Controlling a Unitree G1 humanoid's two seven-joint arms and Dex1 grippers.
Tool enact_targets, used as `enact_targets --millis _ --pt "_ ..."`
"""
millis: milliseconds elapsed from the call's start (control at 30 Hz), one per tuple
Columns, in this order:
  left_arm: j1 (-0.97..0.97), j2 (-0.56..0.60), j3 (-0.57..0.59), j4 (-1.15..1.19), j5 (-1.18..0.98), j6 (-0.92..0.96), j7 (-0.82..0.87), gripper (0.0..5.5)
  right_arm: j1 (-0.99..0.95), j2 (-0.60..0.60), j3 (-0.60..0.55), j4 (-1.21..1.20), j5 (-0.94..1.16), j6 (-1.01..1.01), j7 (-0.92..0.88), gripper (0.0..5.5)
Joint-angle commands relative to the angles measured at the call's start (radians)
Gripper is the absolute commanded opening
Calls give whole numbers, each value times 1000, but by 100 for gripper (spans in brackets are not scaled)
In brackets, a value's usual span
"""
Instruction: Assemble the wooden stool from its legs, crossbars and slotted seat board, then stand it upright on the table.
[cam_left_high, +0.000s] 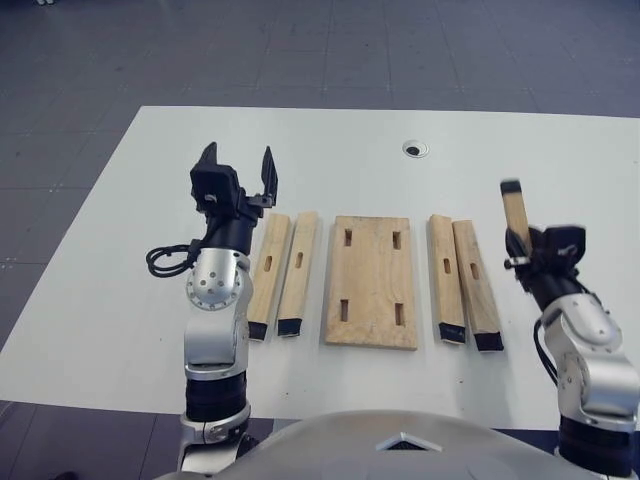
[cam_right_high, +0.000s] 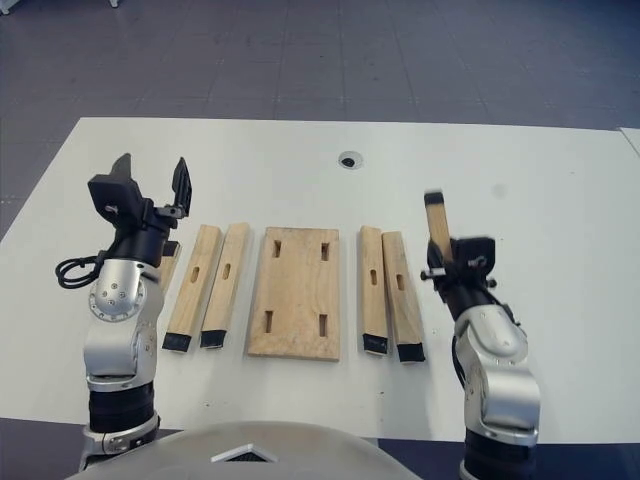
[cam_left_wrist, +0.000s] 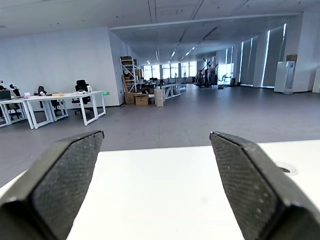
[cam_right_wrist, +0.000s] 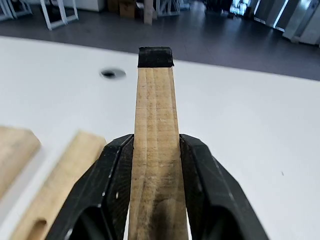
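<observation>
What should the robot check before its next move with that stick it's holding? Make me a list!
1. Right gripper shut tight on the black-tipped wooden bar: ok.
2. Left gripper open, holding nothing: ok.
3. Seat board flat on the table, its four slots uncovered: ok.
4. Four slotted legs lying two on each side of the board: ok.
5. Bar fits a leg slot: cannot tell.
</observation>
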Motion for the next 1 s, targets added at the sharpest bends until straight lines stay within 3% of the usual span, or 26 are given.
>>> enact_targets --millis 33,133,267,433,933,1000 --pt "-76 -48 57 -26 -404 253 -131 396 -130 0 97 14 65 -8 104 132" --pt "-144 -32 79 7 -687 469 -204 396 -223 -49 169 88 88 -62 248 132" --pt "-235 -20 131 107 -989 658 -218 396 -326 -26 209 145 129 -102 322 132" --pt "-285 -58 178 233 -1262 736 -120 396 -398 10 241 173 153 -119 340 132" --pt "-302 -49 135 281 -1239 643 -100 396 -340 9 338 64 139 -118 329 132" --pt "-307 -47 135 284 -1239 635 -99 360 -327 -4 368 64 87 -153 319 132"
